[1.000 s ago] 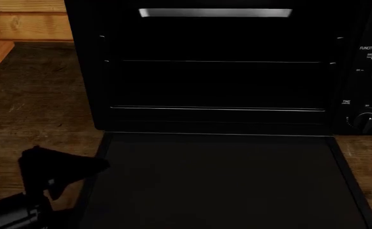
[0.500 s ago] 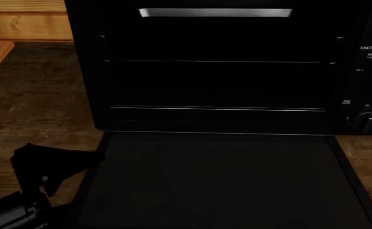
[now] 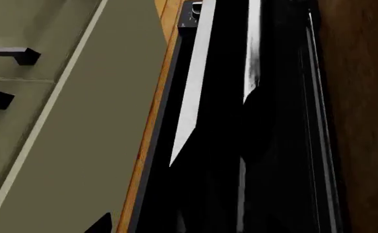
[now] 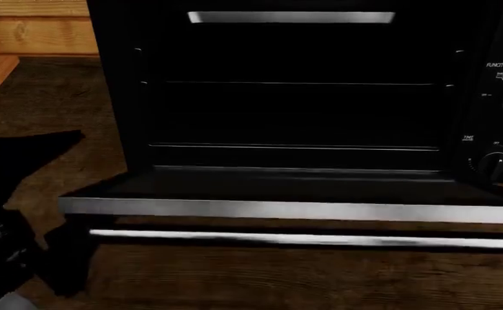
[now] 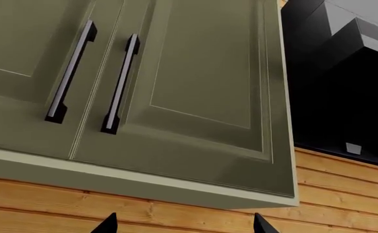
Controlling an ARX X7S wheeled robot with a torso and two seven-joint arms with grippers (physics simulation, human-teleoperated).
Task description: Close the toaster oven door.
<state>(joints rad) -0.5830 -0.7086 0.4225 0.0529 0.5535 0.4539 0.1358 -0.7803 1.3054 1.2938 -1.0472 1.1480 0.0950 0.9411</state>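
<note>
The black toaster oven [image 4: 303, 97] fills the head view, its cavity open with wire racks showing. The toaster oven door [image 4: 294, 187] is tilted partway up, its silver front edge [image 4: 294, 208] facing me and the slim silver bar handle [image 4: 303, 239] just below it. My left arm [image 4: 14, 187] is at the door's left end, low down. In the left wrist view the left gripper [image 3: 182, 225] sits close against the door's edge [image 3: 192, 87] and handle [image 3: 252, 48]. One fingertip [image 3: 101, 224] shows far out to the side; the other is lost in black. My right gripper [image 5: 183, 225] is open, empty, away from the oven.
Knobs [image 4: 496, 161] and white labels are on the oven's right panel. The oven stands on a dark wooden counter [image 4: 53, 97] before a wooden wall [image 4: 36, 32]. The right wrist view shows green cabinet doors [image 5: 175, 87] with black handles [image 5: 72, 73] and a black hood [image 5: 344, 87].
The door has swung up from lying flat to a partly raised tilt. My left arm has moved left and higher, at the door's left end.
</note>
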